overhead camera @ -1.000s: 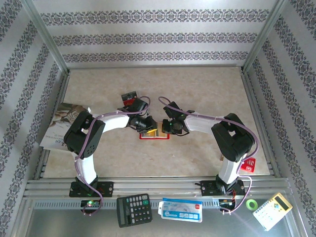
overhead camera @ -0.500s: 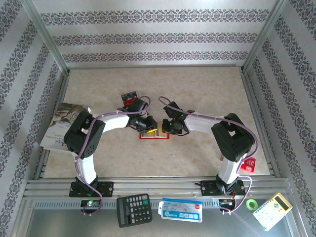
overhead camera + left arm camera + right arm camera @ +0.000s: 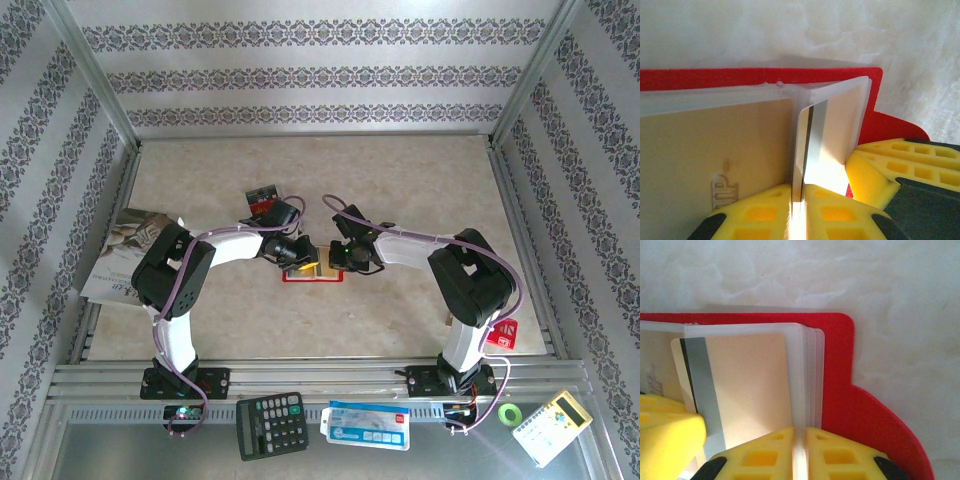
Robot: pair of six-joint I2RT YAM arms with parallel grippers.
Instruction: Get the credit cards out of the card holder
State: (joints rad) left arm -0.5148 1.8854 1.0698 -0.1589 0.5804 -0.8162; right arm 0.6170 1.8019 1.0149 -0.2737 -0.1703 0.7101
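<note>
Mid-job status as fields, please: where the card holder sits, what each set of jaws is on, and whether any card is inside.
card holder: open on the table, between the two arms
left gripper: jaws closed on the edge of the tan card
right gripper: jaws closed on the edge of the clear pocket stack
tan card: partly inside a pocket, magnetic stripe showing
task: not done; at least one card in the holder
</note>
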